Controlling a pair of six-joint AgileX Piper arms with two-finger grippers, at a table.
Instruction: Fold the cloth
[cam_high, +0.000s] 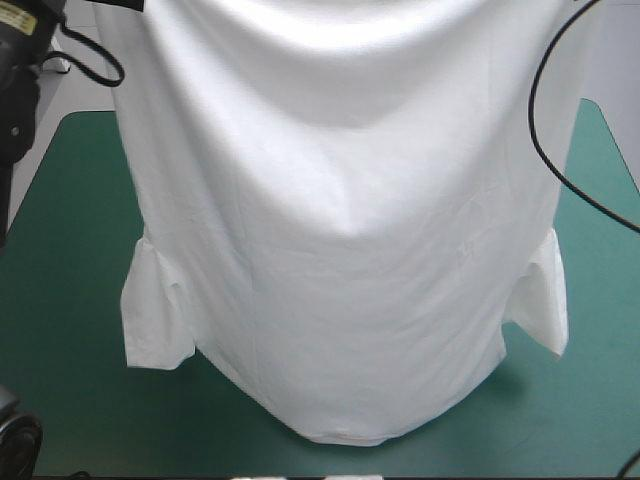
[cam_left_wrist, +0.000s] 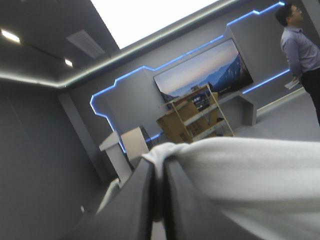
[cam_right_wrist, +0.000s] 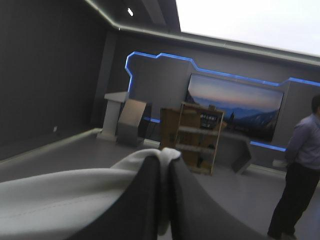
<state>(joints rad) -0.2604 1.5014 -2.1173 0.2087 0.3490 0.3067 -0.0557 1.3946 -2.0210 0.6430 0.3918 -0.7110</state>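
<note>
Left gripper (cam_left_wrist: 159, 166) clenched on a pinch of T-shirt (cam_high: 340, 220); right gripper (cam_right_wrist: 163, 164) likewise. Both raised. The T-shirt hangs spread over the table (cam_high: 60, 300), sleeves low, bottom end near the front edge.

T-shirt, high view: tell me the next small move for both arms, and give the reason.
Probably lower both arms together toward the far edge, to lay the T-shirt flat. The left claw and right claw are each shut on its upper edge. It hangs spread, sleeves dangling, its lower end near the teal-green cover.
</note>
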